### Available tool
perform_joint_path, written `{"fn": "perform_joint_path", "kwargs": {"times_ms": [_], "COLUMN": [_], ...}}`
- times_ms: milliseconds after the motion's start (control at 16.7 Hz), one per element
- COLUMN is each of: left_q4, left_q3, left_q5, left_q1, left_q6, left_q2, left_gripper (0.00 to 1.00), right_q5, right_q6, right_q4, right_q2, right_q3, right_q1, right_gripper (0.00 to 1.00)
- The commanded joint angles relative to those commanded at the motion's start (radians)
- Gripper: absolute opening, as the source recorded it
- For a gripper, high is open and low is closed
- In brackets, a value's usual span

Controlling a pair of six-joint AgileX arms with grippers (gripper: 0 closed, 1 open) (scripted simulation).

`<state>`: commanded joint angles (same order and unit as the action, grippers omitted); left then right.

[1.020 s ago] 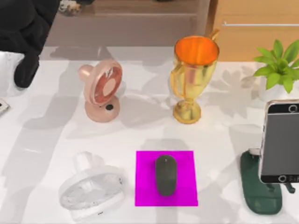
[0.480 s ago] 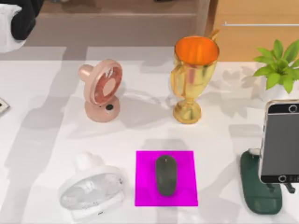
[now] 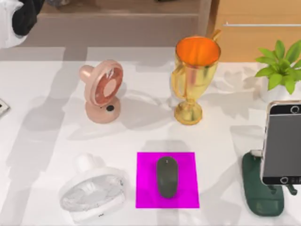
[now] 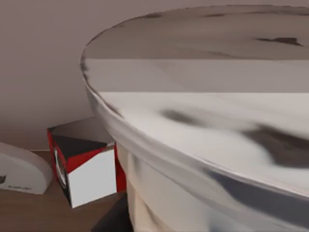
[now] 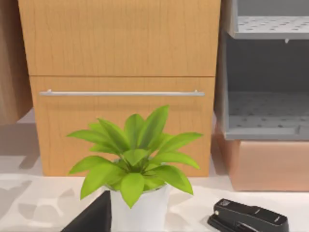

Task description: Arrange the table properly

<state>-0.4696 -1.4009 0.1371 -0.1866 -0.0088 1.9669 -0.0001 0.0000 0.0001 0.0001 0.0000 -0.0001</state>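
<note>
Here's the table [image 3: 47, 141], a broad white top, flat and smooth, running right across the top view and spreading under everything I can reach. My read is that it is stiff, heavy and slick. It is nothing to take hold of itself, so any tidying means gripping what stands on it, and a light piece could skate on that surface if nudged. Toward the back stand a pink desk fan [image 3: 101, 92], upright, and a golden trophy cup [image 3: 194, 80] to its right, well apart. Nearer the front a white fan [image 3: 94, 190] stands upright, just beside a magenta pad [image 3: 146, 188] with a dark mouse [image 3: 167, 176] resting squarely on it. At the right side a potted plant [image 3: 280, 66] sits at the back, and a phone [image 3: 282, 141] leans in a dark green stand [image 3: 261, 193]. The white fan looks like the odd one out, and its round rim or base seems the place to grasp. My left pincer [image 3: 26, 19] hangs at the far back-left corner, off the tabletop, and I cannot tell whether it is released or clenched. My right wrist camera faces the plant, a wooden drawer cabinet [image 5: 120, 48] and a black stapler [image 5: 248, 220].
</note>
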Motion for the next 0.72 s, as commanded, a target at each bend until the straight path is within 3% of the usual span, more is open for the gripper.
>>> {"fn": "perform_joint_path", "kwargs": {"times_ms": [240, 540, 720], "left_q4": [-0.005, 0.010, -0.002], "left_q3": [0.014, 0.052, 0.048], "left_q5": [-0.004, -0.017, -0.015], "left_q1": [0.030, 0.234, 0.277], "left_q6": [0.026, 0.127, 0.149], "left_q2": [-0.030, -0.070, -0.060], "left_gripper": [0.00, 0.00, 0.00], "right_q5": [0.000, 0.000, 0.000], "right_q6": [0.000, 0.000, 0.000], "right_q4": [0.000, 0.000, 0.000], "right_q2": [0.000, 0.000, 0.000], "right_q3": [0.000, 0.000, 0.000], "right_q1": [0.000, 0.000, 0.000], "right_gripper": [1.00, 1.00, 1.00]}}
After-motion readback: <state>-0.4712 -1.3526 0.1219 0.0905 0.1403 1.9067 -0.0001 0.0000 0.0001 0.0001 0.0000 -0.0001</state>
